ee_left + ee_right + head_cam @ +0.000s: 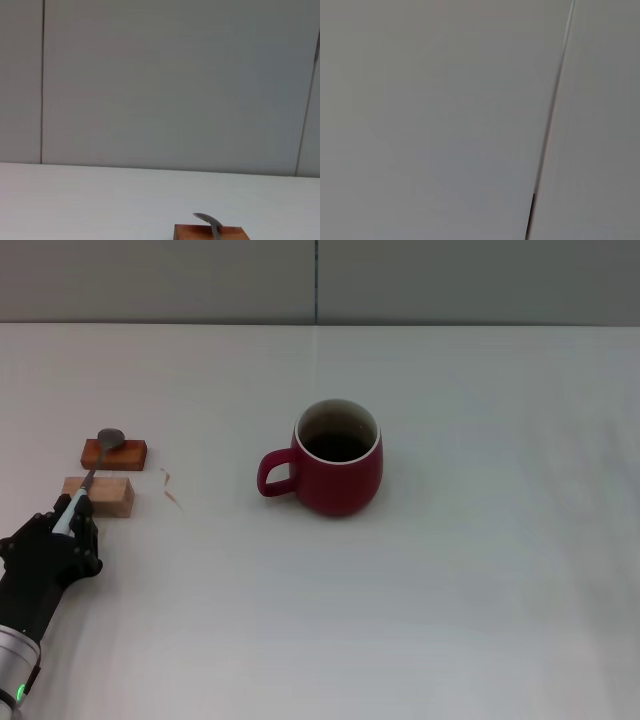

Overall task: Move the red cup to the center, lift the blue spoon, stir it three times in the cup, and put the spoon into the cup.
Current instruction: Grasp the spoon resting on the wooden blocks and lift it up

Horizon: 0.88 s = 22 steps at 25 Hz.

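The red cup [338, 462] stands upright near the middle of the table, its handle toward my left side and its inside dark. At the left, the blue spoon [88, 480] lies across two small wooden blocks, with its grey bowl [208, 220] resting on the farther, darker block. My left gripper [68, 520] sits at the near end of the spoon, shut on the pale-blue handle, which shows between the black fingers [86, 512]. The spoon still rests on the blocks. My right gripper is out of view.
The darker wooden block [115, 453] and the lighter one [100, 495] sit close together at the left. A small brownish scrap [170, 488] lies just right of them. White table surface [470, 590] stretches between the blocks and the cup and beyond.
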Each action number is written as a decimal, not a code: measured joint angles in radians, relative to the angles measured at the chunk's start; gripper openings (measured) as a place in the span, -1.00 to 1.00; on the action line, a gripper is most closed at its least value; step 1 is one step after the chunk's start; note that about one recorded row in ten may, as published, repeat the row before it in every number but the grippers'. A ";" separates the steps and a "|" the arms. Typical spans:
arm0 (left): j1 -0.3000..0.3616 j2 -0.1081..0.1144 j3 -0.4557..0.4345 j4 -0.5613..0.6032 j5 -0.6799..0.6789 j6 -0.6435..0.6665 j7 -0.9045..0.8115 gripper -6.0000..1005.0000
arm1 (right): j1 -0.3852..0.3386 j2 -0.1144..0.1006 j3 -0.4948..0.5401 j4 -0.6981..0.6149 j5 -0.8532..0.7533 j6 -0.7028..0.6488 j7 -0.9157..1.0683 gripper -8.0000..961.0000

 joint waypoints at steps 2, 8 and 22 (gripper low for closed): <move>0.001 -0.001 0.000 0.006 0.000 0.005 0.001 -0.65 | 0.000 0.000 0.000 0.000 0.000 0.000 0.000 0.51; 0.003 0.000 0.003 0.010 0.022 0.032 -0.005 -0.65 | -0.001 0.000 0.000 0.000 0.000 0.000 0.000 0.51; 0.009 -0.002 0.003 0.027 0.025 0.010 -0.005 -0.66 | -0.002 -0.001 0.002 0.000 0.000 -0.002 0.000 0.50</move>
